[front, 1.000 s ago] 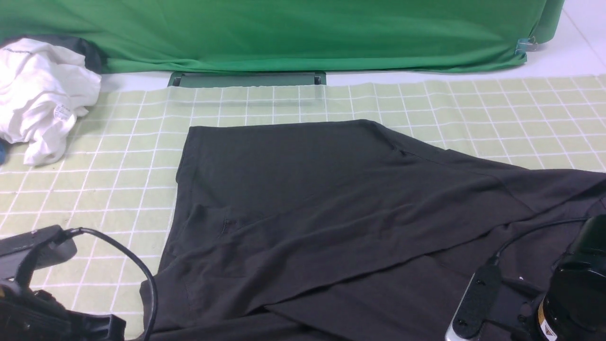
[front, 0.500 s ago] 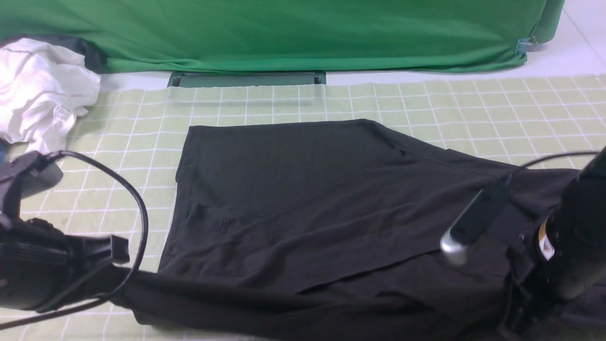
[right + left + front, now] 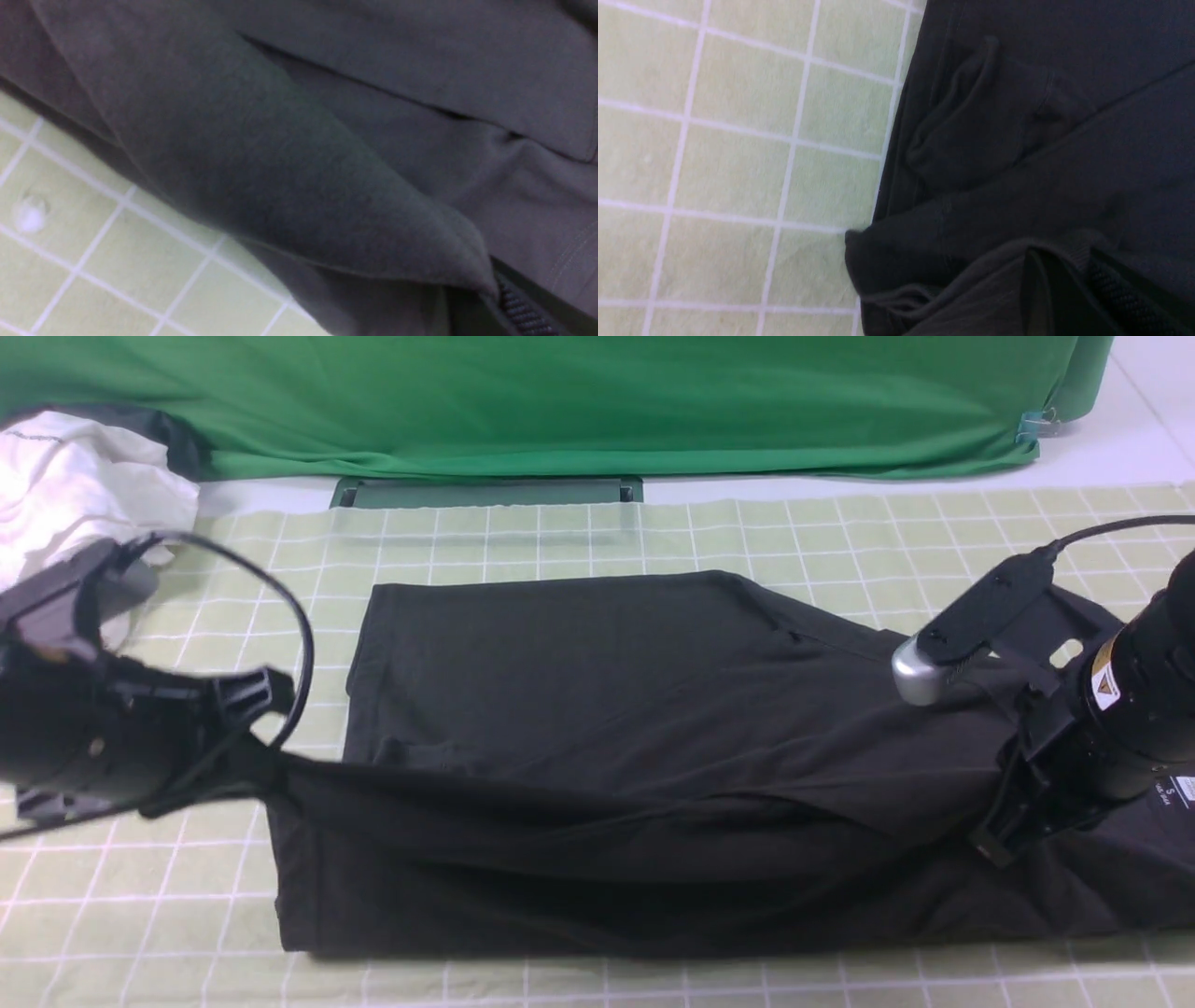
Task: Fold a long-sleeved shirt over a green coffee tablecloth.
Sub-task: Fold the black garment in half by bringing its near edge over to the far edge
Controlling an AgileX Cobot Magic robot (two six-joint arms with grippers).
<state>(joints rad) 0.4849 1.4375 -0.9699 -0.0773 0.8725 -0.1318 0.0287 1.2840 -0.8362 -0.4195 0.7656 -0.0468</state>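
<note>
Lying across the middle of the green coffee tablecloth (image 3: 653, 537), the long-sleeved shirt (image 3: 597, 691) rests flat at its far part. Its near part is raised and stretches as a long band from left to right, doubled over a lower layer that rests on the cloth. No print shows on the dark knit. A small white label (image 3: 1178, 791) sits on the fabric at the far right.

The left gripper (image 3: 247, 770) is closed on the shirt's left end, where the fabric draws to a tight point. In the left wrist view the shirt (image 3: 1017, 140) bunches against a ribbed finger pad (image 3: 1118, 298), beside the squared tablecloth (image 3: 738, 163).

The right gripper (image 3: 1001, 835) is clamped on the shirt's right part, tilted down toward the fabric. In the right wrist view a fold of the shirt (image 3: 303, 163) narrows to a corner at a ribbed finger pad (image 3: 518, 308), above the tablecloth (image 3: 93, 261).

A crumpled white garment (image 3: 65, 504) lies at the tablecloth's far left, partly behind the left arm. A deep-green drape (image 3: 560, 401) hangs along the back, with a dark green bracket (image 3: 485, 492) at its foot.
</note>
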